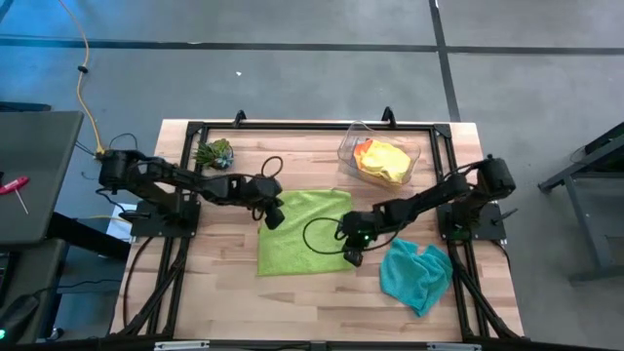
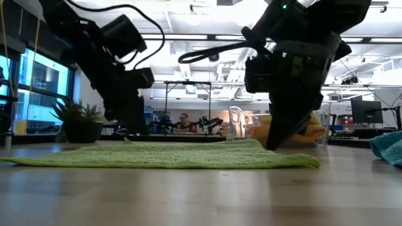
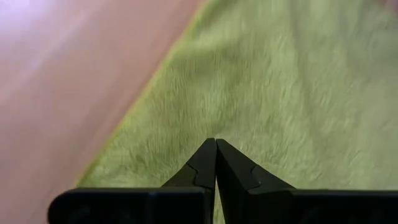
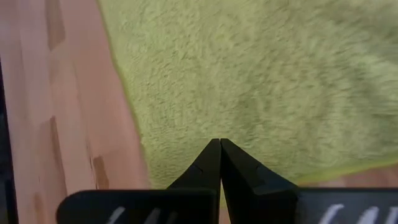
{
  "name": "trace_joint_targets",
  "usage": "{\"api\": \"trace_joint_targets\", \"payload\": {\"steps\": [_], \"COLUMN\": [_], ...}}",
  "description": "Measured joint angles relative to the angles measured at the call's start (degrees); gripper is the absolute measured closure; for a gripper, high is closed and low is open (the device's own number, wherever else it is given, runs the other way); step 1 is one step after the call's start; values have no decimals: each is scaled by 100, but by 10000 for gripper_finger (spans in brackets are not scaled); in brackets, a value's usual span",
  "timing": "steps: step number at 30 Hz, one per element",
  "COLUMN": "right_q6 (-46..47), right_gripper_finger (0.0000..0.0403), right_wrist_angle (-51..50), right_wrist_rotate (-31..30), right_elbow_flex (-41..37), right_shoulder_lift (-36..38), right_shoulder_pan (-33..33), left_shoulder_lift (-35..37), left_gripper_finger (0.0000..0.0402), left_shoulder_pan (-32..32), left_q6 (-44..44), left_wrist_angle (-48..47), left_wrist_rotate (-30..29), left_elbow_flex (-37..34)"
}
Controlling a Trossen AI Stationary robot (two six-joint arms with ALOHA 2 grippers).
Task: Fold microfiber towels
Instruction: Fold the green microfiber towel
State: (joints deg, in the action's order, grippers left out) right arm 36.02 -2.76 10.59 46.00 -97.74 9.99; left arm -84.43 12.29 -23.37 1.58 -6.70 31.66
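lime green towel [image 1: 300, 232] lies spread flat mid-table, roughly square, fuzzy nap, edges a bit wavy in the low view. bare wood table [image 1: 214, 283] open in front of it and to its left; less room on its right, where the teal towel [image 1: 416, 276] sits crumpled near the front right corner, apart from the green one. left gripper [image 1: 276, 216] is at the green towel's back left corner, fingers [image 3: 205, 165] pressed together, tips down on the cloth just inside its edge. right gripper [image 1: 352, 255] is at the towel's right edge near the front corner, fingers [image 4: 208, 163] also closed tight, tips on the cloth; cannot tell if either pinches fabric. clear plastic bin [image 1: 351, 141] at back right holds the yellow towel [image 1: 386, 159] and orange towel [image 1: 362, 149], bunched together. small green spiky plant [image 1: 214, 153] at back left, clear of the cloth.
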Motion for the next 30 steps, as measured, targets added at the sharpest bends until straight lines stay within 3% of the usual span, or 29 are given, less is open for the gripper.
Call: {"api": "trace_joint_targets", "payload": {"steps": [12, 19, 30], "right_q6": [143, 102, -120], "right_gripper_finger": [403, 403, 403], "right_wrist_angle": [-123, -269, -326], "right_wrist_rotate": [-6, 66, -272], "right_elbow_flex": [0, 11, -2], "right_shoulder_lift": [-187, -181, 325], "right_shoulder_pan": [276, 392, 172], "left_shoulder_lift": [-675, -569, -278], "left_gripper_finger": [402, 401, 401], "left_shoulder_pan": [6, 243, 349], "left_q6": [130, 275, 306], "left_wrist_angle": [100, 41, -18], "left_wrist_rotate": [-338, -636, -354], "left_elbow_flex": [28, 3, -7]}}
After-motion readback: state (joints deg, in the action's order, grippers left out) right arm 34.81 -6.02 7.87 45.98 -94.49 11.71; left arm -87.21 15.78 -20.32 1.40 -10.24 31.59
